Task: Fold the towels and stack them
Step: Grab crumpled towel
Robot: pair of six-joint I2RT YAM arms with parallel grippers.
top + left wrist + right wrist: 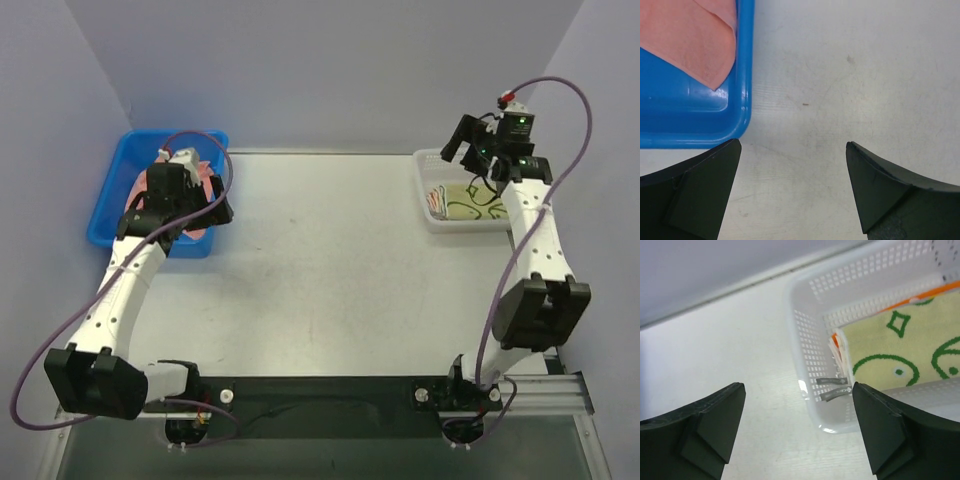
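A plain salmon-pink towel (pixel 204 186) lies loose in a blue bin (pixel 108 222) at the far left. In the left wrist view the towel (pixel 690 40) shows inside the bin's corner (pixel 700 125). My left gripper (pixel 222 211) is open and empty just right of the bin, over bare table (pixel 794 190). A folded pale-green towel with dark-green outlines (pixel 472 201) lies in a white basket (pixel 424 197) at the far right, on top of an orange-edged towel (pixel 935 292). My right gripper (pixel 452 148) is open and empty above the basket's left end (pixel 797 430).
The white perforated basket (pixel 810 375) has grey tags hanging at its inner wall. Grey walls close in the table at the back and both sides. Cables loop from both arms. The white tabletop (pixel 320 260) lies between bin and basket.
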